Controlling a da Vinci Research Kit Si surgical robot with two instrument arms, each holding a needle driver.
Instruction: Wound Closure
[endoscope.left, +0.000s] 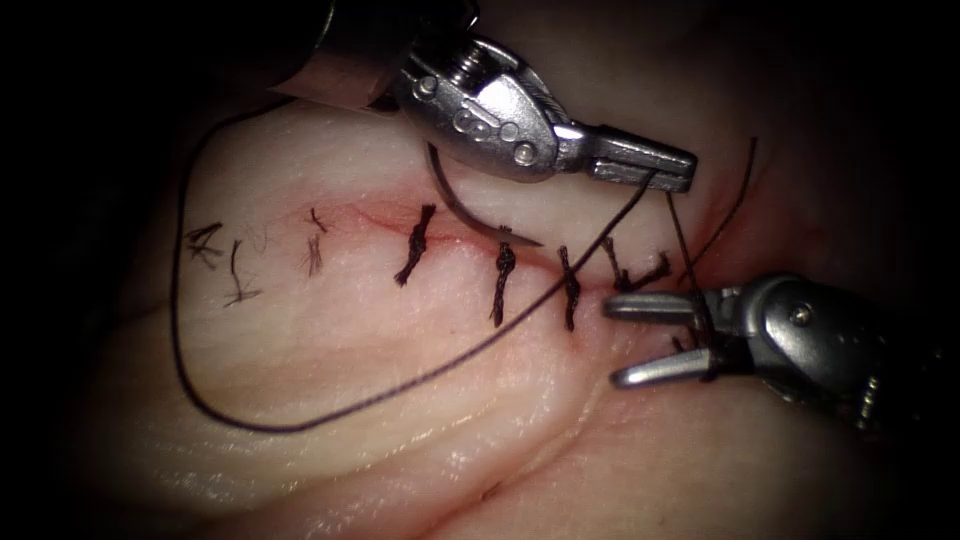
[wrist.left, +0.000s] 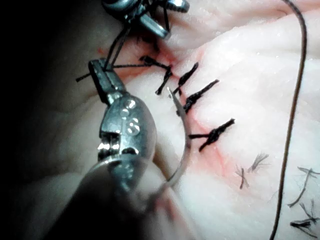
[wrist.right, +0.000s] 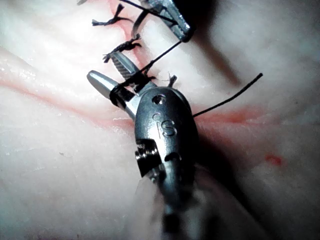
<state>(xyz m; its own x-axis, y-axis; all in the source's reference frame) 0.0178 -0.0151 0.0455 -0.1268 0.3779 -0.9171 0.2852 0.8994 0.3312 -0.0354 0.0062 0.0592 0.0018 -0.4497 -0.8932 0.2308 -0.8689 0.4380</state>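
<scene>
Left tool (endoscope.left: 655, 165) is clamping the thread (endoscope.left: 300, 425), keeping it taut off the cut. Right tool (endoscope.left: 640, 340) is sitting spread apart, thread wrapped round its jaws. Needle (endoscope.left: 470, 215) is lying free on the tissue (endoscope.left: 330, 480), near its upper edge.

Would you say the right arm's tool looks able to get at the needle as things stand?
Probably not directly: the right tool is open with thread looped around its jaws, and the needle lies under the left tool, which is shut on thread.
</scene>
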